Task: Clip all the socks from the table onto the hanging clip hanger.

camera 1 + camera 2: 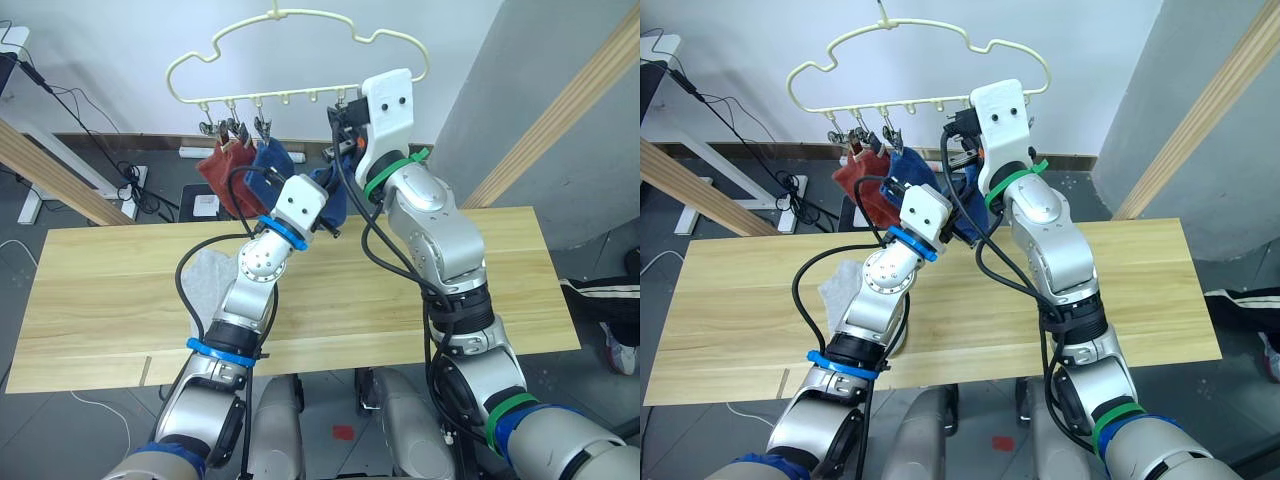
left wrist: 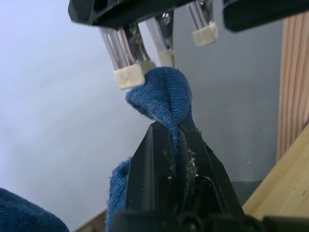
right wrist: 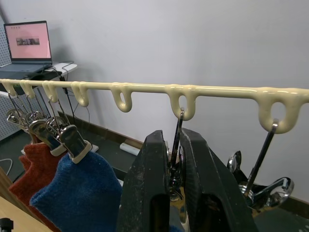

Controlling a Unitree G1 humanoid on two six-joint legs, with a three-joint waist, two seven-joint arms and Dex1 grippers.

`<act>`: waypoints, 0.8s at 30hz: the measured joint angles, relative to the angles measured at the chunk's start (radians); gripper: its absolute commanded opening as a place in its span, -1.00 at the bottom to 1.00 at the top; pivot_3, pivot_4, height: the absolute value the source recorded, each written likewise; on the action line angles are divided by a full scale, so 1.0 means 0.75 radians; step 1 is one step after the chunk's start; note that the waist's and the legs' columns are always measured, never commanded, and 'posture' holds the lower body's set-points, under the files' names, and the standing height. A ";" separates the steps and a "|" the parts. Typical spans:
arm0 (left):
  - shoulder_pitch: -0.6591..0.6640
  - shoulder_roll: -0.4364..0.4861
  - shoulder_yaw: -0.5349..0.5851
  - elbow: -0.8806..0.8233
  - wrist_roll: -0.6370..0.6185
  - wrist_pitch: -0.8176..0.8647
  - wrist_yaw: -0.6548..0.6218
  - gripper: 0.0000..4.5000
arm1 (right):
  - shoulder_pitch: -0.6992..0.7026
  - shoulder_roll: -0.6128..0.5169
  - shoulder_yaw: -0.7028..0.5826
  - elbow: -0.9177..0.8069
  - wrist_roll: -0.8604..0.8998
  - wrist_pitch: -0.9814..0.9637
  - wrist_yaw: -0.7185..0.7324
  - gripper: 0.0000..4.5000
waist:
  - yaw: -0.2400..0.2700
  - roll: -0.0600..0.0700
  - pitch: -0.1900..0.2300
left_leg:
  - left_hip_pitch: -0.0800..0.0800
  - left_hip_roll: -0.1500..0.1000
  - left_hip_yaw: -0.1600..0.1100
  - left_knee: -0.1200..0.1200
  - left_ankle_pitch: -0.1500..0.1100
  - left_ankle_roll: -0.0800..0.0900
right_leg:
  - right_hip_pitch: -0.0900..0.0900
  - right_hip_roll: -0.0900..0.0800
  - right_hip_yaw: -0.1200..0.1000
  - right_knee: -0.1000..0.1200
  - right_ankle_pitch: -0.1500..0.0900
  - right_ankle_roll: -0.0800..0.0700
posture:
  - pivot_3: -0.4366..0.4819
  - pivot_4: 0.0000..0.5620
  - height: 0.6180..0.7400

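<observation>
Hanging from the hanger [image 1: 300, 60] are three socks already clipped at its left end: two red socks [image 1: 222, 170] and one hung blue sock [image 1: 270, 160] just right of them. A second blue sock [image 2: 166, 99] is pinched tight between the left gripper [image 2: 181, 140] fingers, its bunched top raised to touch the pads of an open clip [image 2: 159, 50]. The right gripper [image 3: 175, 159] fingers are squeezed on that clip's metal handles, under the hanger's bottom bar. One more clip [image 3: 263, 181] hangs free further right. On the table [image 1: 100, 300], one grey sock [image 1: 205, 280] lies flat at the left, partly hidden behind the left arm. Other socks cannot be made out.
</observation>
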 measured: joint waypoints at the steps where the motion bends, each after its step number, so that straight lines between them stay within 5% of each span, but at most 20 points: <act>1: -0.006 -0.001 0.000 0.000 0.000 -0.002 0.000 -1.00 | 0.000 0.000 0.000 0.000 0.000 0.000 0.000 -0.97 | 0.000 0.000 0.000 | 0.000 0.000 0.000 0.000 0.000 0.000 | 0.000 0.000 0.000 0.000 0.000 0.000 | -0.28 0.35 1.00; 24: -0.072 -0.021 0.009 0.045 -0.009 -0.004 0.000 -1.00 | 0.005 -0.012 0.012 -0.003 -0.003 0.002 0.008 -0.97 | 0.000 0.000 0.000 | 0.000 0.000 0.000 0.000 0.000 0.000 | 0.000 0.000 0.000 0.000 0.000 0.000 | -0.26 0.38 1.00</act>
